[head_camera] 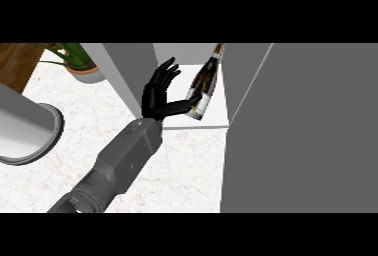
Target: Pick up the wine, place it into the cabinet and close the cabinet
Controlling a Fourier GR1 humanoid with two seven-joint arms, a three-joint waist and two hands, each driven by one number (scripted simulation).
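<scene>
Wine: you've got the bottle standing inside the cabinet, on its white shelf.
Axis: long axis runs near-vertical in your view w/ a slight tilt; neck points to the upper right, base toward you.
Hand: left hand is just beside the bottle, fingers slightly curled and close together, thumb reaching to the bottle's lower end; touching or not, you can't be sure from here.
Right hand: not in your view.
Bench: white marbled top.
Room: potted plant upper left, large grey cylinder at left edge, cut off.
Hidden: grey cabinet door fills your right side; bottle's neck tip is cut off at the top.
</scene>
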